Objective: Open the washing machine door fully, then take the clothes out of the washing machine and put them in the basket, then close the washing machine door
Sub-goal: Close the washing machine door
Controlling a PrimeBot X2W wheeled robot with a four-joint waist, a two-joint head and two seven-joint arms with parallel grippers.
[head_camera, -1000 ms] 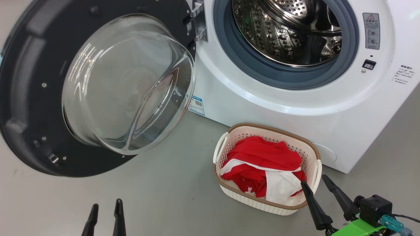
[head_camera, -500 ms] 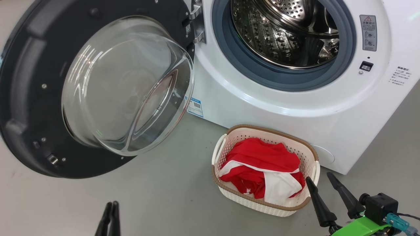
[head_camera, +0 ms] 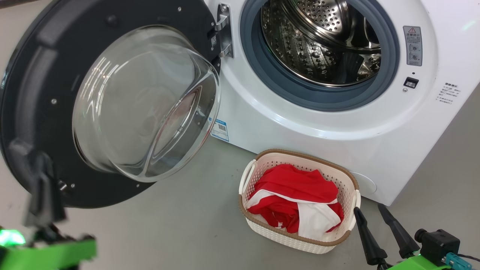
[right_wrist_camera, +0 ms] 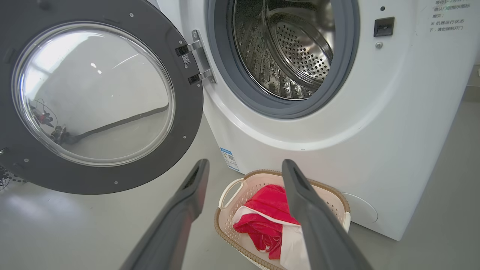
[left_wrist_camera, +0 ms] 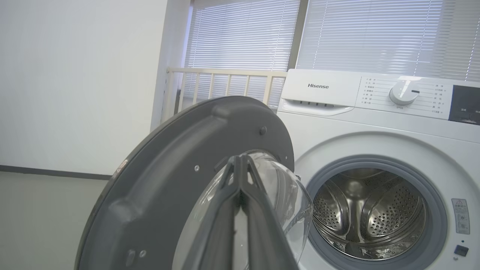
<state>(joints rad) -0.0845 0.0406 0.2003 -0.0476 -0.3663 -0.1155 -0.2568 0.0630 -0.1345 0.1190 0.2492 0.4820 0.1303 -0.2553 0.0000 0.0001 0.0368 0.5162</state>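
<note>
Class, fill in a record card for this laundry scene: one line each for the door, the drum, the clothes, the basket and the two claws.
washing machine door: wide open, swung to the left of the opening
drum: no clothes in the part seen
clothes: red and white, lying in the basket
basket: on the floor, just in front of the washing machine
left claw: shut, holding nothing, pointing at the door
right claw: open, empty, near the basket
step left: closing the door
</note>
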